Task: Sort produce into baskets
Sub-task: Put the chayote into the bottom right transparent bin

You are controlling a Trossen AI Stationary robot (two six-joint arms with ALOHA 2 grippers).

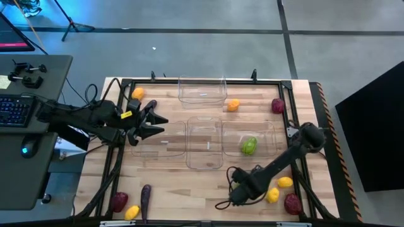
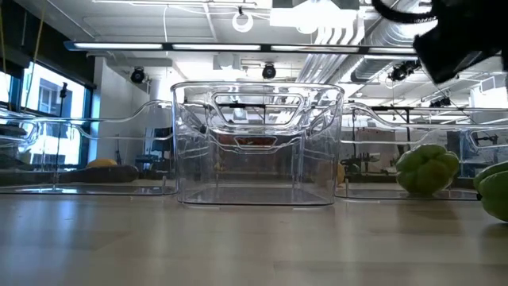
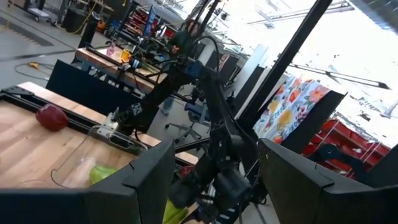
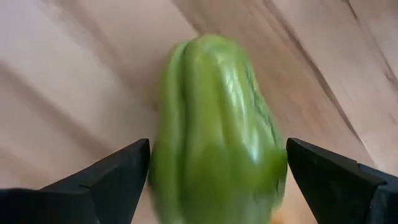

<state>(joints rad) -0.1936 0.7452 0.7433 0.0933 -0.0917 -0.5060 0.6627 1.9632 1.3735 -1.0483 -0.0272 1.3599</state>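
Left tool [image 1: 159, 124]: fingers spread apart and empty, held above the left-hand clear bin [image 1: 161, 140], pointing toward the desk [image 1: 202, 186] centre; an orange piece [image 1: 137, 93] lies just behind it at the far left corner; a dark red piece [image 1: 119, 201], a lemon [image 1: 132, 212] and a long purple eggplant [image 1: 146, 198] lie well apart from it at the near left edge.

Centre: a tall clear bin [image 1: 204, 143] with thin glossy walls and rounded corners; a further bin [image 1: 202, 89] behind it.

Right tool [image 4: 217, 171]: fingers parted, nothing clamped; a green ridged piece [image 4: 214, 130] lies on the wooden desk between them, its long axis running straight ahead along the approach line, so that the fingers flank its narrow width; judged ready to close. Surface waxy, lobed, tapered at the far end. The right arm is plainly the nearer. A matching green piece [image 1: 249, 145] already sits in the right-hand bin [image 1: 273, 133].
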